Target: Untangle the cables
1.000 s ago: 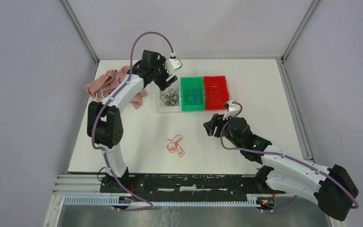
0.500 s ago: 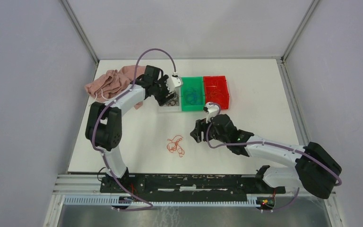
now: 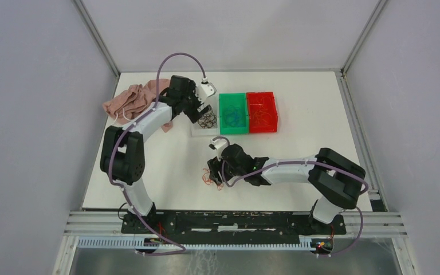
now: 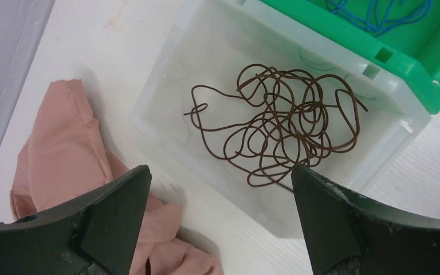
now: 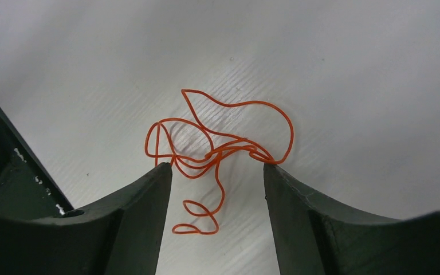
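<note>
Orange wire [image 5: 232,150] lies curled on the white counter [image 5: 349,69] between the spread right jaws (not pinched). Brown wire [image 4: 289,123] sits tangled in the clear bin [image 4: 223,57] under the wide-spread left jaws.

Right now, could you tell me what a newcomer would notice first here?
A green box and a red box sit side by side at the back. Beside them, a clear box holds tangled brown wire. Nearer, orange wire lies loose under the open right gripper.
</note>
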`<state>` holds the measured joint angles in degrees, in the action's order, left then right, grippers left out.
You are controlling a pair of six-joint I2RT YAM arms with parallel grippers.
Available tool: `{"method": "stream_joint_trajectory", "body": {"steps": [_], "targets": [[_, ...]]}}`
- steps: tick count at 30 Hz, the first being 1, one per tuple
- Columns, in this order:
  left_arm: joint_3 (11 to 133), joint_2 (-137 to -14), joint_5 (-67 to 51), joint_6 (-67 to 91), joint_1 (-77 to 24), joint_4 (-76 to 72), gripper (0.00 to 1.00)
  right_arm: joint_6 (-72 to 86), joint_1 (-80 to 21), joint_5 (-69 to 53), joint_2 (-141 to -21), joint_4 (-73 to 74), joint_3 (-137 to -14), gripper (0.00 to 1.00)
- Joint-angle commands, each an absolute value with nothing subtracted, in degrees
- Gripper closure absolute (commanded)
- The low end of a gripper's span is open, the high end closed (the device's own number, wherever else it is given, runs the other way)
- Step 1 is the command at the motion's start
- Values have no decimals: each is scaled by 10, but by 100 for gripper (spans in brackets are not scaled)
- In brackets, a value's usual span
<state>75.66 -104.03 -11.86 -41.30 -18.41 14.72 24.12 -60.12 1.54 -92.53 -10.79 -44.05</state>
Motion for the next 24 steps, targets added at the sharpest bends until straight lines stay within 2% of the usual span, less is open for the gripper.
{"method": "stream_joint_trajectory", "body": {"steps": [1,3,6,8,11,20,24], "targets": [[827,-956,-177,-321,-160,210,1,219,-611,35,-971,-130,-483,37],[847,-930,-201,-289,-144,235,1,220,-611,50,-979,-134,-481,47],[858,-892,-241,-245,-110,260,1,212,-611,59,-967,-128,-479,73],[858,-866,-260,-227,-87,267,1,201,-609,64,-942,-104,-488,87],[851,-836,-285,-201,-49,268,1,189,-601,70,-891,-64,-502,99],[810,-786,-291,-151,34,246,1,177,-509,54,-736,41,-546,100],[768,-770,-301,-141,49,232,1,147,-450,94,-706,94,-588,100]]}}
